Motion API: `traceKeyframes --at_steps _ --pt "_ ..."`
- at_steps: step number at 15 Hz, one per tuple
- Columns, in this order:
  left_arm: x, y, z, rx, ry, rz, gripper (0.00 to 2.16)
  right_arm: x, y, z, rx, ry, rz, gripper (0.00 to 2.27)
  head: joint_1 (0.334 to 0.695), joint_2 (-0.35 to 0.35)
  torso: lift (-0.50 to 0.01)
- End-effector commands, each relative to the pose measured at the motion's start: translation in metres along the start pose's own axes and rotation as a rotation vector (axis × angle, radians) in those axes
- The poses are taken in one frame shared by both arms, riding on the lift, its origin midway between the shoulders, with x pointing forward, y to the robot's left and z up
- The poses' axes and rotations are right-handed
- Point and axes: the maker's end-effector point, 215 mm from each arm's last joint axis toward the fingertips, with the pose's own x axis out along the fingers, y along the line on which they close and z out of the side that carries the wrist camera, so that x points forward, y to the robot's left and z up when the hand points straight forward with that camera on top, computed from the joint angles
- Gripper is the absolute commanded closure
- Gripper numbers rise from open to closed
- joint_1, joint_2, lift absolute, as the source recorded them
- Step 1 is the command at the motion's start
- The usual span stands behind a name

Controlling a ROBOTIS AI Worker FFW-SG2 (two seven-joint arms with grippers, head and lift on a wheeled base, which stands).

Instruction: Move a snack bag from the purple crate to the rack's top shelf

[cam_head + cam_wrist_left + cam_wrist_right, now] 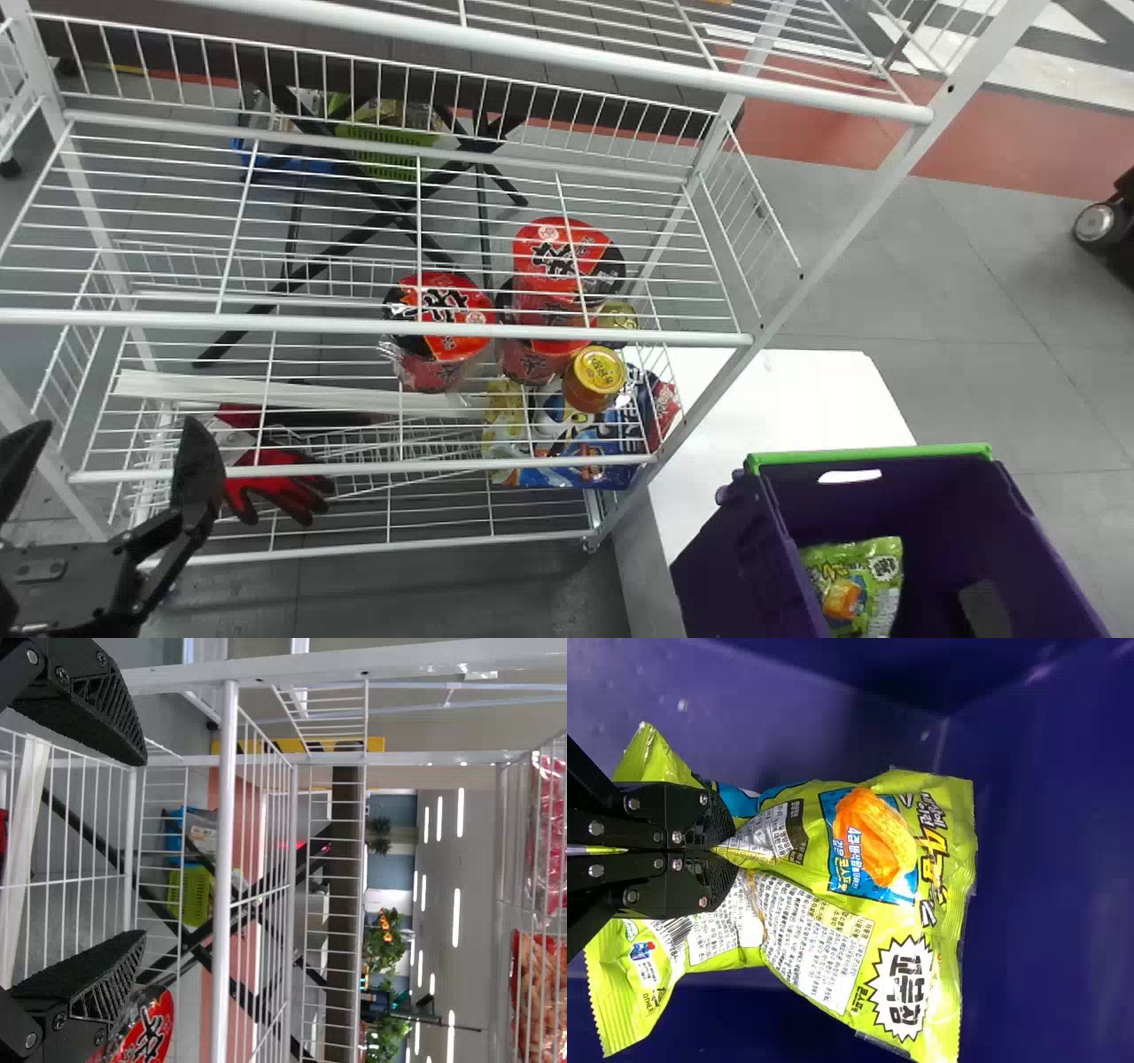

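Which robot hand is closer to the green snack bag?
Right: the right gripper pinches the green snack bag inside the purple crate. The left gripper is off by the rack's left side.

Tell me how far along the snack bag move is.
The grasp looks done: the right claw is closed on the snack bag. The bag is in hand but inside the purple crate. Left to do: lift it out, carry it to the rack's top shelf and release it. The left claw is open by the rack.
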Motion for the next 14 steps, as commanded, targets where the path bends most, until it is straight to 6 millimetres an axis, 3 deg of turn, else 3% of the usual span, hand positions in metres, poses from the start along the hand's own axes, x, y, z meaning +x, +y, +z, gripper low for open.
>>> traceKeyframes --at_steps 1,14 --pt "0.000 0.001 0.001 0.002 0.000 0.002 0.14 0.001 0.005 0.006 0.004 -0.019 0.006 1.68 0.695 -0.350 -0.361" --pt "0.002 -0.002 -0.002 0.019 0.036 0.000 0.14 -0.017 0.025 0.030 0.071 -0.097 0.055 1.68 0.695 -0.350 -0.309"
